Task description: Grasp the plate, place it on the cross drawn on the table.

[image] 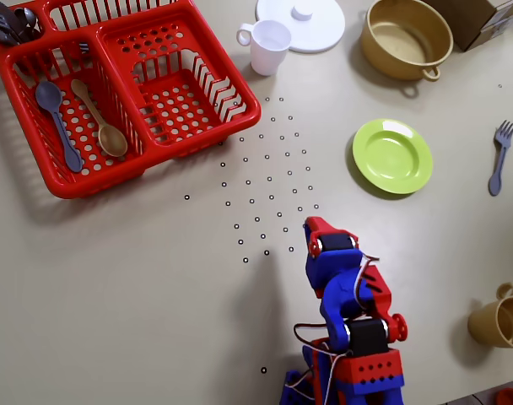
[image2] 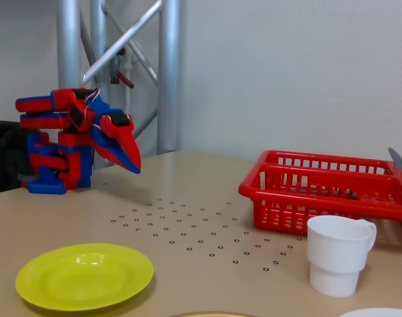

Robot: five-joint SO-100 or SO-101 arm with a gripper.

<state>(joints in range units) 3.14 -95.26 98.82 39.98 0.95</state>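
Overhead, the red rack (image: 197,101) holds two spoons (image: 58,122); the end effector (image2: 133,165) hangs closed, plate (image: 392,155) apart.

Arm folded back over its base at the counter's near edge in the overhead view, w/ upper links stacked. Tool (image2: 133,165) tilts nose-down, tip above the counter, touching nothing; fingers together, tapering to a point.
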